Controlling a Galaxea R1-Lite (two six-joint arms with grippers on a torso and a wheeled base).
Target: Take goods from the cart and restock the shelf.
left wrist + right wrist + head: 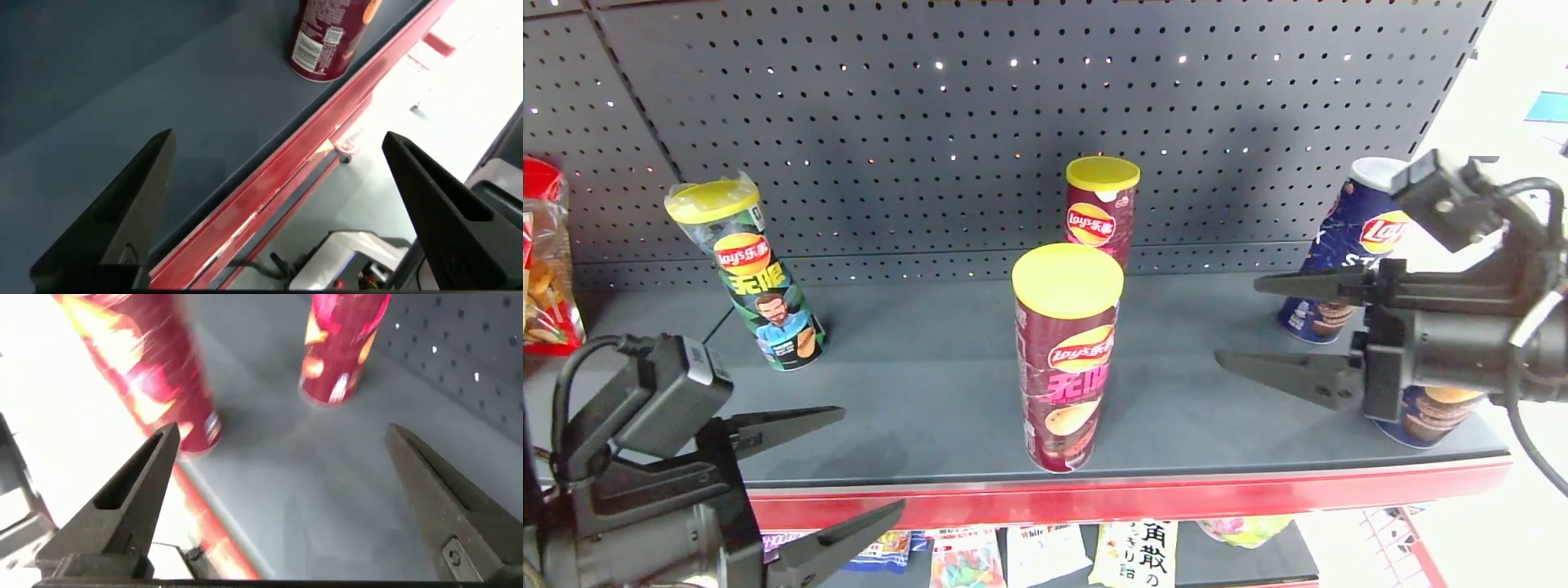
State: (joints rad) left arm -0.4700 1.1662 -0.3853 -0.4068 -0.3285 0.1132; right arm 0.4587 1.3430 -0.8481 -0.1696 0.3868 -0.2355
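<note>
On the grey shelf (931,384) with a red front edge stand several chip cans. A green can (747,282) leans at the back left, a maroon can (1066,359) stands near the front middle, and a second maroon can (1101,208) stands behind it. A blue can (1343,245) is at the back right, another blue can (1429,416) is partly hidden behind my right arm. My right gripper (1238,322) is open over the shelf's right side, holding nothing. My left gripper (870,464) is open at the shelf's front left edge, holding nothing. The front maroon can (327,37) lies beyond my left gripper (278,137). My right gripper (282,429) faces both maroon cans (343,343).
A perforated grey back panel (980,106) closes the shelf behind. A red snack bag (543,261) sits at the far left. Snack packets (1045,555) lie on the lower shelf. Bare shelf surface lies between the green can and the front maroon can.
</note>
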